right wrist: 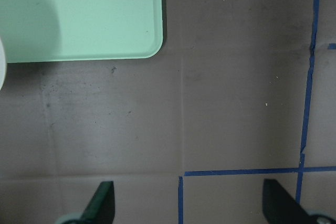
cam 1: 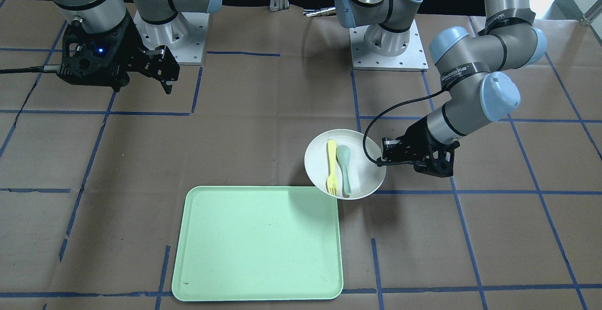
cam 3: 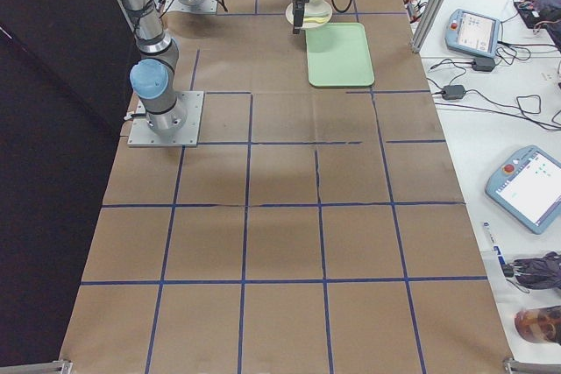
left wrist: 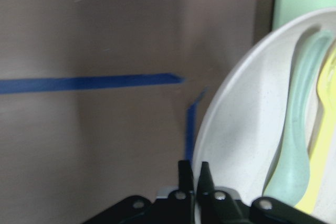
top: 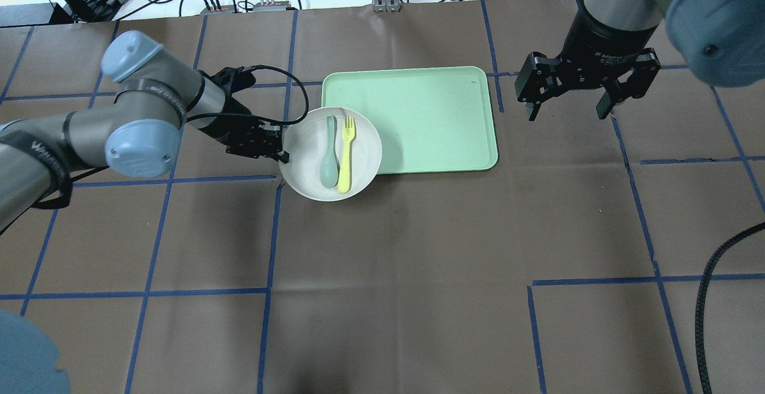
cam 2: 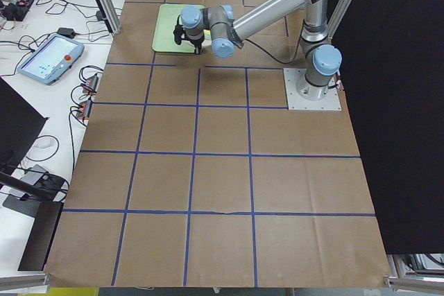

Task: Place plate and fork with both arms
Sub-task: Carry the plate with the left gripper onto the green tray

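Left gripper clamped on plate rim, plate overlapping tray corner. Next, probably: carry further over tray. Right gripper, jaws apart beside tray, then takes fork.

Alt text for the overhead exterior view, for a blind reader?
The left gripper pinches the rim of the plate, which carries the fork and a spoon side by side and overlaps the left edge of the green tray. The right gripper hangs open off the tray's right edge.
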Tool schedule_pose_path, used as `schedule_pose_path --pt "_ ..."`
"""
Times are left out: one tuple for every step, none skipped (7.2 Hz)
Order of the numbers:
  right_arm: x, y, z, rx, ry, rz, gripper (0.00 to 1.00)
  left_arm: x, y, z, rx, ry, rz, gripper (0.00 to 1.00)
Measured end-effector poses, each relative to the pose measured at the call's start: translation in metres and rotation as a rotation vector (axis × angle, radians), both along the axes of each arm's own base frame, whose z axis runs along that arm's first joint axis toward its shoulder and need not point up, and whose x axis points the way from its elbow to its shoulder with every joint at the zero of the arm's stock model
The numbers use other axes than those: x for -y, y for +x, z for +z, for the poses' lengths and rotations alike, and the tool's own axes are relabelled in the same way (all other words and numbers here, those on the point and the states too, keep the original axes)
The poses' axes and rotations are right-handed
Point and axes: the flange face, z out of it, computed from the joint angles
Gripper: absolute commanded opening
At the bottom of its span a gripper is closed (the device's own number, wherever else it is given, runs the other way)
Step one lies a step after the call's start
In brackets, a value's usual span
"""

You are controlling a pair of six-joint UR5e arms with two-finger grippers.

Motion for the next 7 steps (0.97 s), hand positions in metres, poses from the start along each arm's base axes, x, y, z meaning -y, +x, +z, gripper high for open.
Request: schedule_pose_path --pt "0.000 0.000 0.000 0.000 0.000 0.000 1.00 0.032 -0.030 -0.005 0.004 -0.001 -0.011 0.00" --pt "0.000 0.000 0.000 0.000 0.000 0.000 1.00 0.061 -0.054 -0.015 0.005 0.003 -0.011 0.00" --pt "0.000 0.000 0.000 0.000 0.000 0.001 1.00 0.082 -0.072 -0.031 0.005 0.015 -0.012 0.01" --pt "0.000 0.000 0.000 0.000 0.000 0.000 1.00 0.092 -0.085 -0.046 0.006 0.033 -0.006 0.01" --pt "0.000 0.000 0.000 0.000 0.000 0.000 1.00 0.097 -0.091 -0.053 0.007 0.048 0.011 0.01" --pt "0.000 0.000 0.000 0.000 0.000 0.000 1.00 0.100 -0.092 -0.056 0.005 0.058 0.033 0.02" --pt "0.000 0.000 0.000 0.000 0.001 0.001 1.00 0.104 -0.089 -0.056 0.003 0.058 0.048 0.06"
